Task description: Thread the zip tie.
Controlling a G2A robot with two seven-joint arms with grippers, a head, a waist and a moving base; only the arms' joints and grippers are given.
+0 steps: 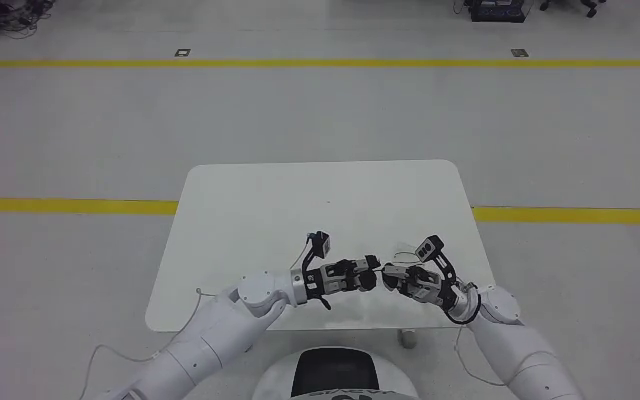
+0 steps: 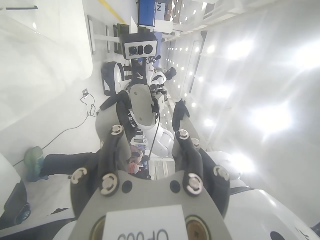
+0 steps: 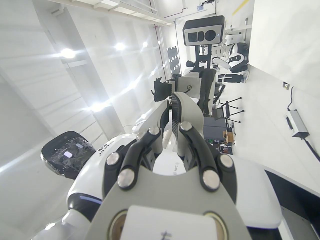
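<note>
My two grippers meet tip to tip above the white table (image 1: 320, 200), close to its front edge. The left gripper (image 1: 368, 272) (image 2: 150, 116) has its dark fingers (image 2: 180, 111) about half open. The right gripper's grey finger back (image 2: 140, 103) faces it and shows in the gap between them. The right gripper (image 1: 393, 276) (image 3: 168, 112) has its ribbed finger pad (image 3: 176, 111) nearly against the opposite finger, shut. I cannot tell whether a zip tie is pinched there; anything that thin is too small to make out.
The table's far and left parts lie bare. Yellow floor lines (image 1: 90, 206) run behind and beside the table. In the left wrist view a person's leg and green shoe (image 2: 33, 162) stand on the floor off the table, beside a cable (image 2: 85, 101).
</note>
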